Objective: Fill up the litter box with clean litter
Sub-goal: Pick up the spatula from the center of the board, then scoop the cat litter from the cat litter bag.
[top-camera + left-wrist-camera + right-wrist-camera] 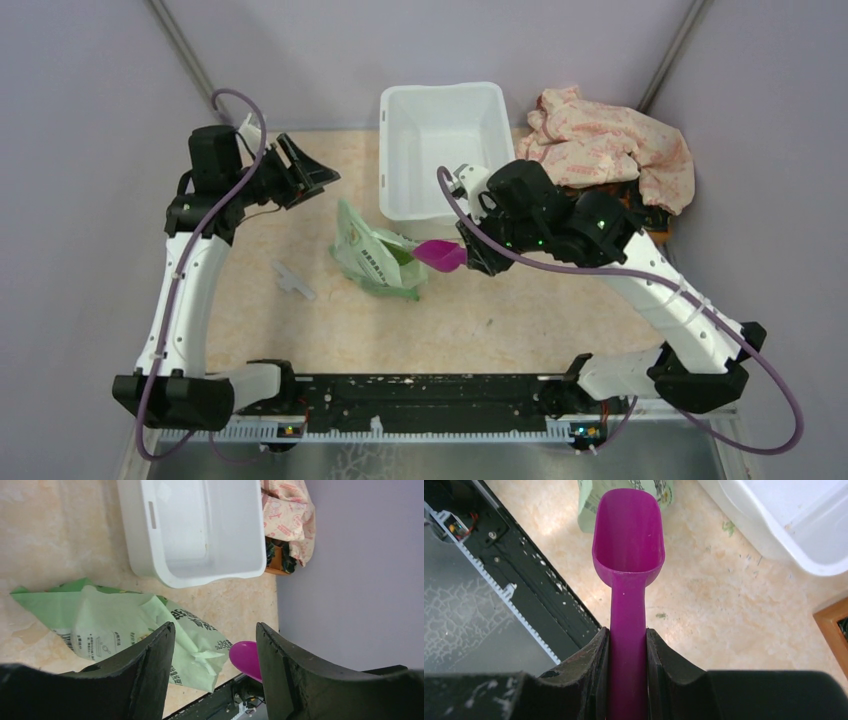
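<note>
Here, centre frame, the right gripper (628, 636) clamps a magenta scoop (629, 535) by its handle, bowl toward the crumpled green-and-white bag (375, 258); upper left, the left gripper (320, 177) hangs with jaws apart, holding nothing; beyond, upper centre, sits the litter box (440, 150), a white round-cornered tub; a patterned cloth (610, 145) lies heaped to its right.

I have bare tabletop (480, 320) left of the litter box (440, 150) and nearer than the bag (375, 262), broken only by a small white piece (292, 280). The right arm (560, 220) and scoop (442, 255) bar the box's near right corner; cloth (610, 145) crowds its right side.
</note>
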Controlling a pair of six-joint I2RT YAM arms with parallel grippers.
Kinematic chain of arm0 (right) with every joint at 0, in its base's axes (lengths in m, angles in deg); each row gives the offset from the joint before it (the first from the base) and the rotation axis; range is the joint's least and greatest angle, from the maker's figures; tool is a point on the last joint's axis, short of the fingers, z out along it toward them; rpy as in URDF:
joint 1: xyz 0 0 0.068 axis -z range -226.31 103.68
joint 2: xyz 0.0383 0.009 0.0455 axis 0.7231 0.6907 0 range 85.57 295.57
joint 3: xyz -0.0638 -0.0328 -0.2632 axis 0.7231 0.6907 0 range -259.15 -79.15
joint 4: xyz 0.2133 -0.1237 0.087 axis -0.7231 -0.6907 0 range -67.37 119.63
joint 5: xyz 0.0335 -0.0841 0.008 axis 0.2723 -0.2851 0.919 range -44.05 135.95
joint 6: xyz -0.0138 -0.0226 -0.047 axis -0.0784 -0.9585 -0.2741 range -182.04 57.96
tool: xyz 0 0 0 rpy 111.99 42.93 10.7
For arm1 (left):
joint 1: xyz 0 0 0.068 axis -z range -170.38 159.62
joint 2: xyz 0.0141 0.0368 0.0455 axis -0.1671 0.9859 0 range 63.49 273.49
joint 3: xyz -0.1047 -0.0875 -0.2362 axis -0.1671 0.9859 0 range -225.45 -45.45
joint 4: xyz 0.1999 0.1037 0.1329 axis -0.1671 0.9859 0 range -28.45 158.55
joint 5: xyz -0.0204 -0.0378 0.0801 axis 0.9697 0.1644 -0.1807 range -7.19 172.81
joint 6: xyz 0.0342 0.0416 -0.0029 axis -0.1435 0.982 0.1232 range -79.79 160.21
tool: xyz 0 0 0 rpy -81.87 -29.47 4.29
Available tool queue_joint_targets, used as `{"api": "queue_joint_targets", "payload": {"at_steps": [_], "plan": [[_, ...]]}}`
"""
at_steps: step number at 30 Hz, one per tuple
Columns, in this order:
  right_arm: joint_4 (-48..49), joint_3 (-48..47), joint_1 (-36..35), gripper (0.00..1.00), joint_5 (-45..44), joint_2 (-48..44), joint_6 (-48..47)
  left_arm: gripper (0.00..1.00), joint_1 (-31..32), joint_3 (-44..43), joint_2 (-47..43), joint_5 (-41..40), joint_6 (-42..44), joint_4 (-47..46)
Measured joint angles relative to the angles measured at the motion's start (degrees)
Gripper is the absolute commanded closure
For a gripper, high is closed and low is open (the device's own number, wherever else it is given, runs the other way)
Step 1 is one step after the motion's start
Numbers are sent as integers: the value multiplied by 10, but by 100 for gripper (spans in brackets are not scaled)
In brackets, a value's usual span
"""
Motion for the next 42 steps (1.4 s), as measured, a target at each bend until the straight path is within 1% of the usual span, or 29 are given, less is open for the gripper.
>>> {"api": "queue_joint_targets", "payload": {"at_steps": [6, 17, 25, 30, 37, 42], "plan": [[-49, -32, -3, 100, -10, 17, 6, 34, -11, 10, 3, -13, 24, 3], [-54, -43, -42, 100, -15, 88, 6, 34, -30, 42, -1, -19, 46, 3], [-50, -71, -45, 100, -45, 130, 6, 34, -46, 66, -10, -19, 51, -2], [-45, -106, -45, 100, -61, 185, 4, 34, -48, 92, -19, -19, 54, -5], [-49, -182, -45, 100, -76, 287, -1, 34, -49, 104, -21, -31, 70, -5], [-54, -212, -45, 100, -89, 325, -5, 34, -52, 104, -21, -43, 85, -4]]}}
